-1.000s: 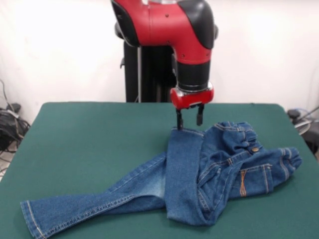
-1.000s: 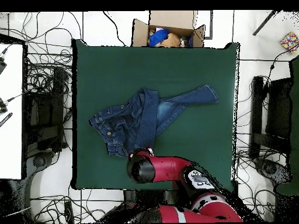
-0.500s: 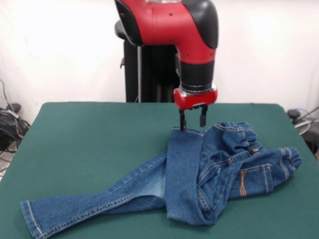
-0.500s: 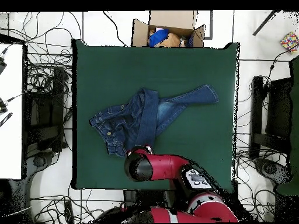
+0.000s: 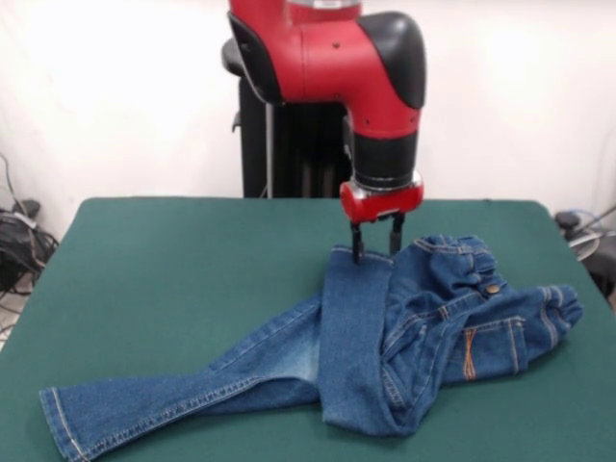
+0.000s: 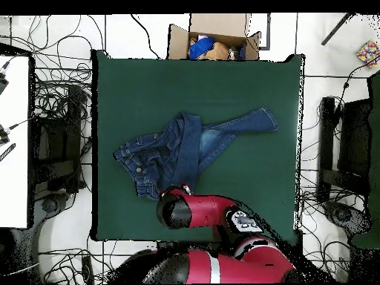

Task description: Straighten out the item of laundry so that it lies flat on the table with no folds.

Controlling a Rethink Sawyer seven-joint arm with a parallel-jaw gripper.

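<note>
Claw (image 5: 376, 246) parted, above folded jeans (image 5: 385, 337) leg hem.

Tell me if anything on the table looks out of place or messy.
Yes, the jeans are crumpled: one leg is folded back across the seat toward the gripper, and the waistband is bunched, so they don't lie flat on the table.

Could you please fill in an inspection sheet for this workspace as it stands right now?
Surface: dark green felt-topped table, bare around the garment.
Job's things: small blue denim jeans, crumpled; one leg folded back over the body, the other stretched along the table.
Clutter: nothing seen on the table.
End effector: red end effector with two black fingers, open, tips at the folded leg's hem.
Cables: tangled black cables on the floor around the table.
Surroundings: open cardboard box beyond the table's edge.
</note>
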